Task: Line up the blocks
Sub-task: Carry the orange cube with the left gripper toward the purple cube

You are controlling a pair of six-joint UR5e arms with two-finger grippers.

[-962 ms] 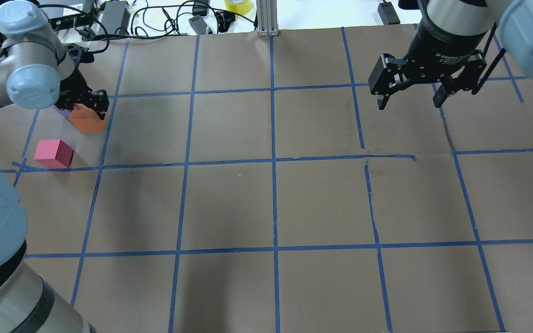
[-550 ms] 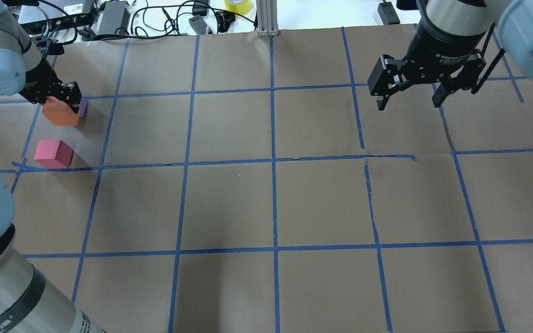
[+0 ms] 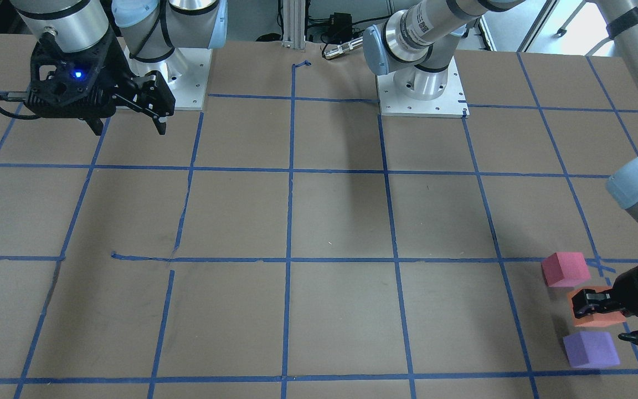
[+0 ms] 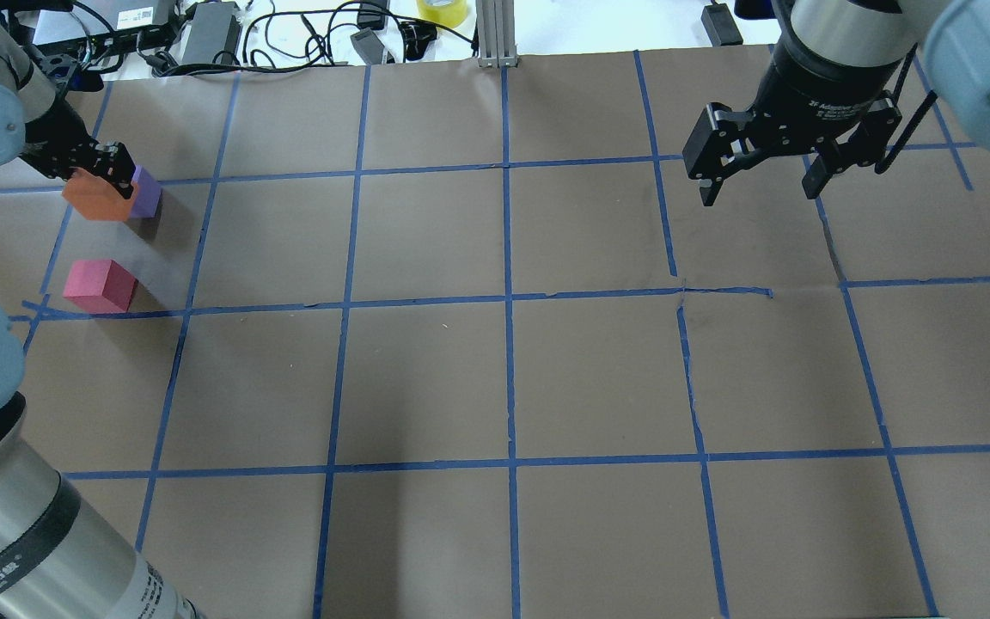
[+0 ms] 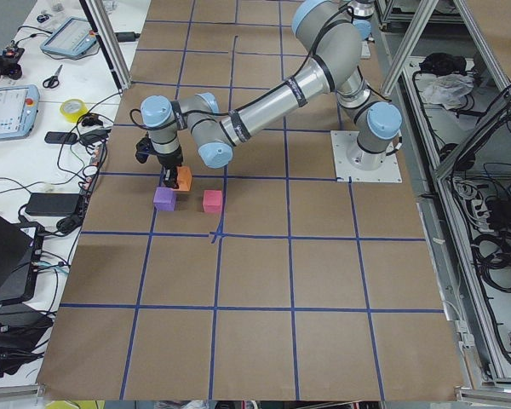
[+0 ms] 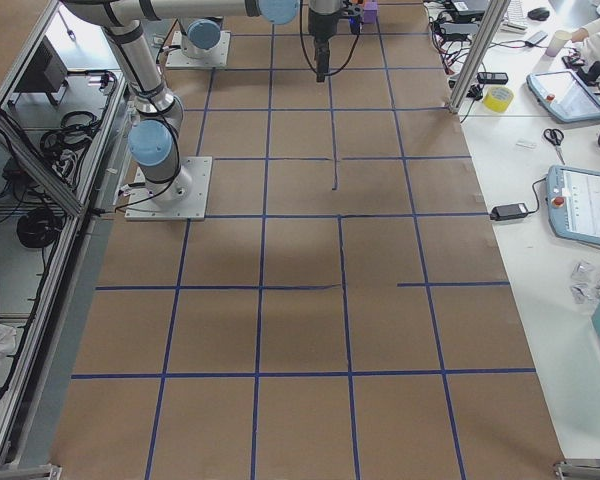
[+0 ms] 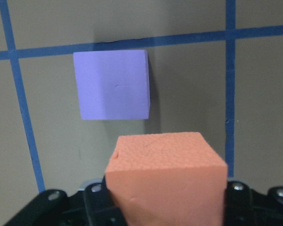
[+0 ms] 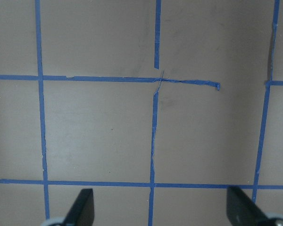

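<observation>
In the overhead view's upper left, the left gripper [image 4: 104, 176] is clamped on the matte orange cube [image 4: 89, 199], held just beside the purple cube [image 4: 148, 191]. Whether the two touch is hard to tell. The pinkish-red cube [image 4: 98, 285] lies below them, apart. All three look equal in size. At upper right, the right gripper [image 4: 759, 193] hangs with its jaws wide apart.

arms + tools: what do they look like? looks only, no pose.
Left arm and right arm: silver tubes with light-blue joint caps. The left arm carries a black band with white lettering. Left tool and right tool are black two-finger units. The right tool has a blue LED, white print on its collar, and a black cable.
</observation>
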